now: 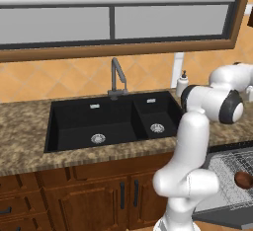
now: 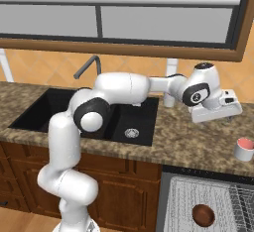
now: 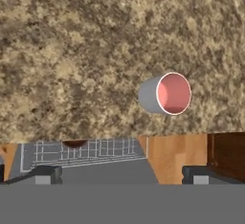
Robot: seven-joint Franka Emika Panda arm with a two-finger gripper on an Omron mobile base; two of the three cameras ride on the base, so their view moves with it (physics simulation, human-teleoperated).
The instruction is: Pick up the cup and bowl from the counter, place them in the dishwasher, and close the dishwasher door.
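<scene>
one of two dishes stowed so far, judging by how things lie. far left: black double sink (image 2: pixel 89 114) sunk in the counter (image 2: pixel 198 142), with the arm reaching across it toward the right end. right of the sink: gripper (image 2: pixel 229 117) hanging above bare stone, jaws spread wide, holding nothing. further right, near the counter's front edge and close to its right end: cup (image 2: pixel 244 149), white with a salmon-red face, not yet picked up; standing or tipped, hard to tell. from the hand view, cup (image 3: pixel 166 94) lying ahead of the fingertips (image 3: pixel 47 174), well apart from them, with the front edge of the counter just below it.

below the counter's right part: dishwasher (image 2: pixel 203 176) open, wire rack (image 2: pixel 198 196) drawn out, door (image 1: pixel 225 217) dropped flat under it. brown bowl (image 2: pixel 203 215) already resting on the rack, also seen at the right margin of the left base view, bowl (image 1: pixel 243 179).

left to do, by this reading: descend on the cup, grip it, carry it to the rack beside the bowl, release, then swing the door up shut. roughly halfway, door step untouched.
</scene>
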